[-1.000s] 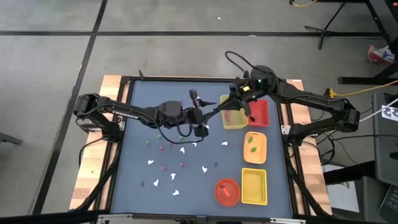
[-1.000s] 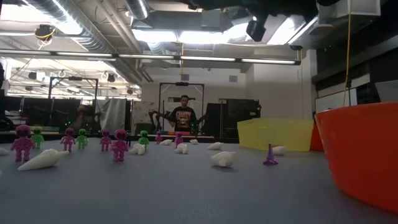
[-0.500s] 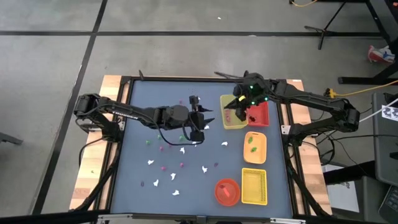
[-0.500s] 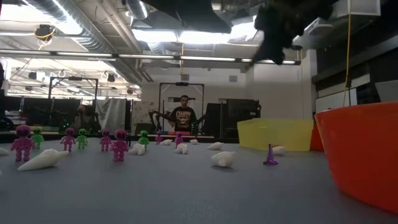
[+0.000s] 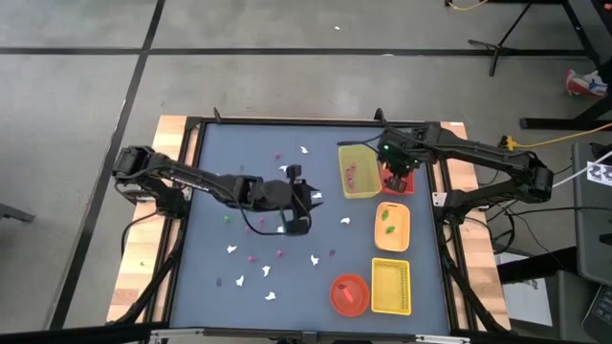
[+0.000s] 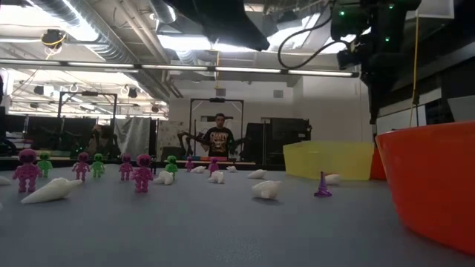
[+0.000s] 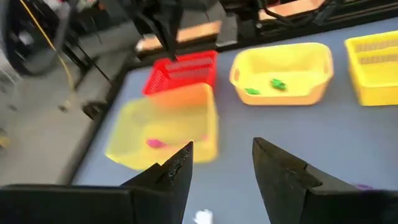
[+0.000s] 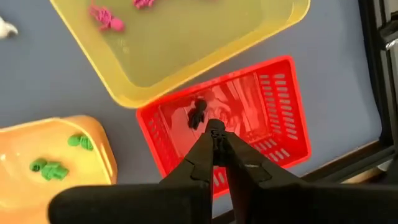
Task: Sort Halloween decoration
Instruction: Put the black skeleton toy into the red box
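The Halloween decoration [image 5: 279,250] is mostly loose on the blue counter [image 5: 220,162], scattered on the side of the yellow tray [image 5: 358,172] away from the counter's edge rail. From above about eight white ghost shapes show, with several pink and a few green bits among them; the smallest cannot be counted surely. At counter height at least five pink and two green figures stand upright, with about six white pieces lying near them and one purple cone [image 6: 322,185].

Some pieces are already in trays: two pink pieces [image 8: 106,17] in the yellow tray, two green ones [image 8: 51,167] in the orange tray [image 8: 37,180] beside it, and one dark piece [image 8: 197,114] in the red basket [image 8: 252,118] touching the yellow tray. A second yellow basket [image 5: 390,286] and a round red-orange bowl [image 5: 349,293] sit farther along.

The right gripper [image 8: 215,132] hangs over the red basket, fingers pressed together, pinching a small dark piece. The left gripper [image 7: 222,163] is spread and empty, out over the loose pieces, facing the yellow tray.
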You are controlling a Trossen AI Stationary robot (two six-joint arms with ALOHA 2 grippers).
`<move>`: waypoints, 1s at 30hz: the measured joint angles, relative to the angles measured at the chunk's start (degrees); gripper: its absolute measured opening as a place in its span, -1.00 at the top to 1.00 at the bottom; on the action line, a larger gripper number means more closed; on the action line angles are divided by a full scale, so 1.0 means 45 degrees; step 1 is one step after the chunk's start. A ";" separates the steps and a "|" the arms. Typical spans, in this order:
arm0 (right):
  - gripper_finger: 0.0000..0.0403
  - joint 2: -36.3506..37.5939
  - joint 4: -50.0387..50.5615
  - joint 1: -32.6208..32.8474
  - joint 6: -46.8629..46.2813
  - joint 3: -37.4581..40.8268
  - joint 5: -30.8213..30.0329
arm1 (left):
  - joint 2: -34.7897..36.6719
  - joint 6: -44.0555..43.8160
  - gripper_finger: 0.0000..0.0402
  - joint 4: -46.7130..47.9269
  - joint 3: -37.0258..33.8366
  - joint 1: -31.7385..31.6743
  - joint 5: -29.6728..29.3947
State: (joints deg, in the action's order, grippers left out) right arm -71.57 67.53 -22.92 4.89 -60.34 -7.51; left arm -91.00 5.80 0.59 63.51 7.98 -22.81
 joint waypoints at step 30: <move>0.25 0.0000 -0.0004 0.0000 -0.0015 0.0000 -0.0005 | 0.0005 -1.6600 0.27 0.9796 0.0000 0.5147 0.6184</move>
State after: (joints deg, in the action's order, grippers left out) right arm -71.57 67.51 -22.92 4.82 -60.34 -7.53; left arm -90.98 -68.90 44.67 63.51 31.14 5.02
